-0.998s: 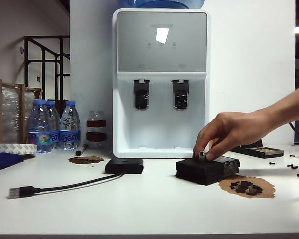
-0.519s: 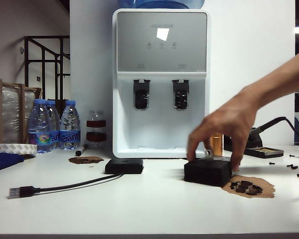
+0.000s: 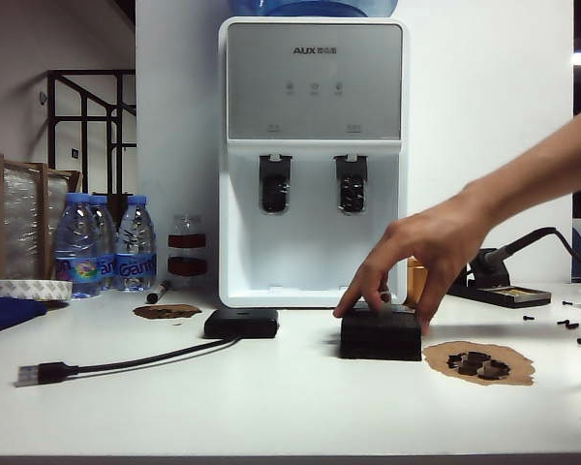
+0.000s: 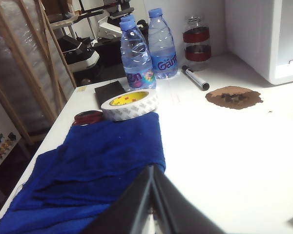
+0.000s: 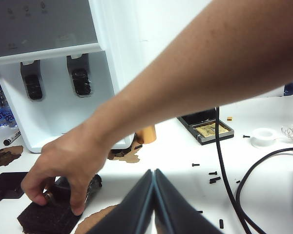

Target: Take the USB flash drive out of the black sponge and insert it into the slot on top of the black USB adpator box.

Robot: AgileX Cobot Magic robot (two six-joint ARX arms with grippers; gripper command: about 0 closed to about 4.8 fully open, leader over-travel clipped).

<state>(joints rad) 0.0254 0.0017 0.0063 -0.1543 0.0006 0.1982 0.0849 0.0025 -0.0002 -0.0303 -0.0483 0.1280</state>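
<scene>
A person's hand (image 3: 416, 257) rests on top of the black sponge (image 3: 381, 334) at the table's middle right. The USB flash drive is mostly hidden under the fingers; a small metallic end (image 5: 51, 197) shows between them on the sponge (image 5: 49, 215). Left of the sponge lies the black USB adpator box (image 3: 241, 323), its cable running to a USB plug (image 3: 37, 373). I cannot make out its slot. My left gripper (image 4: 153, 167) is shut and empty above a blue cloth, far left of these things. My right gripper (image 5: 153, 170) is shut and empty, to the right of the sponge.
A white water dispenser (image 3: 313, 155) stands behind the sponge. Water bottles (image 4: 136, 53), a tape roll (image 4: 129, 104), a marker (image 4: 195, 78) and the blue cloth (image 4: 97, 165) occupy the left end. Foam scraps (image 3: 479, 363), screws (image 5: 212, 179), black cables (image 5: 219, 161) and a soldering stand (image 3: 499, 291) lie at right.
The person's hand has slid the sponge a little to the left and turned it square to the camera. Neither gripper has moved.
</scene>
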